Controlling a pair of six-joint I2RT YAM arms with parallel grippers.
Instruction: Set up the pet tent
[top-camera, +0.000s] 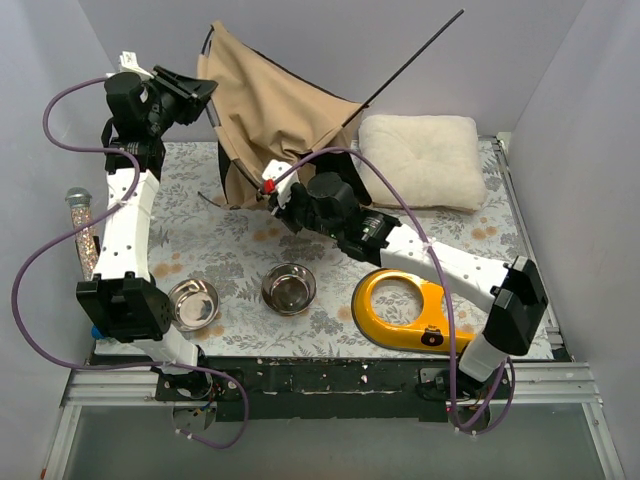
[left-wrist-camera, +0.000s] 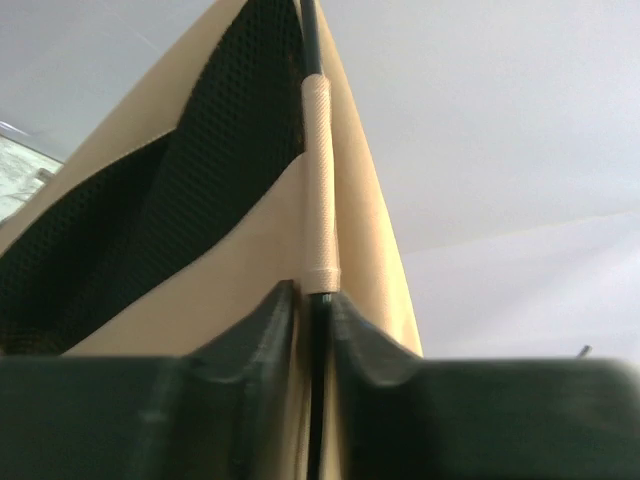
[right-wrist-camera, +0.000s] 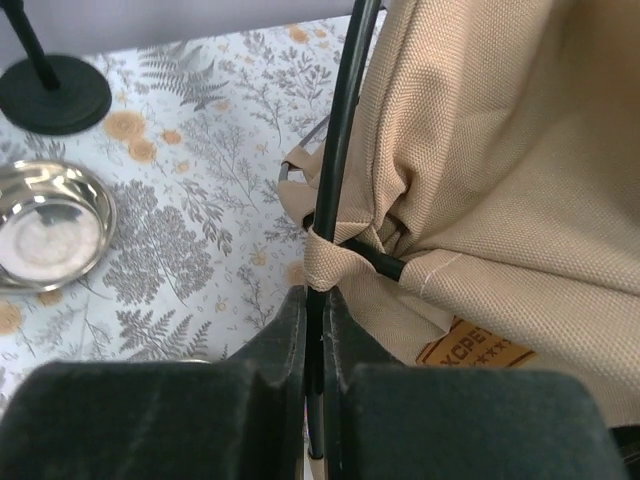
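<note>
The pet tent (top-camera: 268, 105) stood half-raised at the far side of the table (top-camera: 220, 235), just left of the cream cushion (top-camera: 422, 158); the left gripper (left-wrist-camera: 313, 300) was opening slightly around a thin black rod (left-wrist-camera: 311, 40) at the tent's upper edge; the right gripper (right-wrist-camera: 314, 300) was clamped narrowly on a second rod (right-wrist-camera: 345, 130), low beside a fabric corner loop.

The tan woven-fabric pyramid pet tent (top-camera: 270, 110) has black mesh lining (left-wrist-camera: 150, 220), thin black rods (top-camera: 410, 60) and a brown stitched label (right-wrist-camera: 475, 350). The fluffy square cushion (top-camera: 422, 160) is cream. The glossy oval plastic bowl stand (top-camera: 395, 333) is yellow. The tablecloth (top-camera: 230, 250) is white, printed with grey ferns and small orange flowers.
</note>
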